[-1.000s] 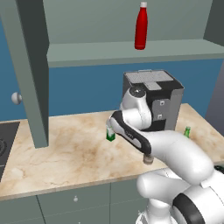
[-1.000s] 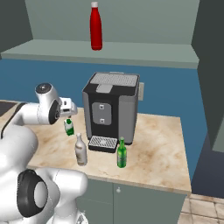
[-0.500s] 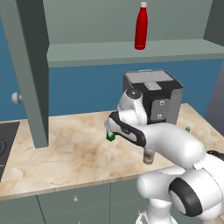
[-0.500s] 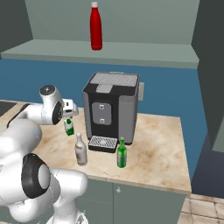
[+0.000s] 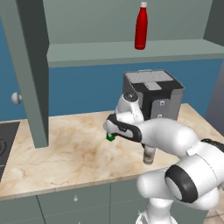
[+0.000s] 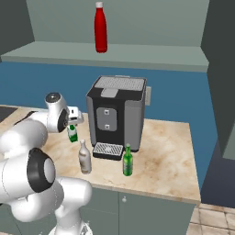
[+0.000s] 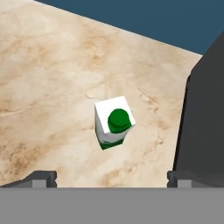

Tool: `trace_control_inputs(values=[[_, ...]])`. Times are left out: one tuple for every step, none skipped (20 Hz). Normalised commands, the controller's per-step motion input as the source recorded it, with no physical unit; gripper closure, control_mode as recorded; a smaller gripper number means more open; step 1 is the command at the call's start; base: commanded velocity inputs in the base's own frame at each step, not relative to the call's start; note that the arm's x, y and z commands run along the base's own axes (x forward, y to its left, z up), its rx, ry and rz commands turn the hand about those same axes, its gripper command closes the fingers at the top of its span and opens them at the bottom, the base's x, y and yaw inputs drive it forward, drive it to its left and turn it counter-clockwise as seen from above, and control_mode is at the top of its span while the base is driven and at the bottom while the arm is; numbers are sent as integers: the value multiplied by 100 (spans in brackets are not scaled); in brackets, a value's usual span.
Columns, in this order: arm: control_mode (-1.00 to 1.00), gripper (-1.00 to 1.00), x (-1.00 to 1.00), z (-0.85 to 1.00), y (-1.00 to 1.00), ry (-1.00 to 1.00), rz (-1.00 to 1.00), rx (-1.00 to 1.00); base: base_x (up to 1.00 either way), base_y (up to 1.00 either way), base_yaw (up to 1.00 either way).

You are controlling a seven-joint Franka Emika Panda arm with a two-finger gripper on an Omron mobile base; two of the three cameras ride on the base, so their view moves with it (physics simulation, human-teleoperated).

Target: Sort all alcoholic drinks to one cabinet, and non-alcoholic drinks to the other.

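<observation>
counted four drinks: one red bottle [image 6: 100, 27] on cabinet shelf [image 6: 137, 54], one green bottle [image 6: 128, 160], one pale bottle [image 6: 84, 157], one carton [image 7: 113, 121] on counter [image 7: 52, 78] under wide-open gripper [image 7: 111, 177], half hidden by arm in base views.

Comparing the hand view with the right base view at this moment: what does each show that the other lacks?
Hand view alone: the carton's white top with its round green cap, seen from above between the open claw's fingertips.

Right base view alone: the red bottle on the cabinet shelf, the pale bottle and the green glass bottle standing in front of the coffee machine.

Both: the carton, the marbled counter, the machine's dark side.
</observation>
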Motion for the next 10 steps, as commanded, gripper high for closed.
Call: trace_control_inputs(values=[[-100,-100,12,-24,0,0,0,0,0,0,0],[-100,-100,12,-22,0,0,0,0,0,0,0],[-100,-100,12,-20,0,0,0,0,0,0,0],[-100,-100,12,-19,0,0,0,0,0,0,0],[-100,-100,14,-19,0,0,0,0,0,0,0],[-100,-100,15,-18,0,0,0,0,0,0,0],[-100,-100,15,-16,0,0,0,0,0,0,0],[-100,-100,16,-13,0,0,0,0,0,0,0],[-100,-100,16,-11,0,0,0,0,0,0,0],[-100,-100,16,-11,0,0,0,0,0,0,0]])
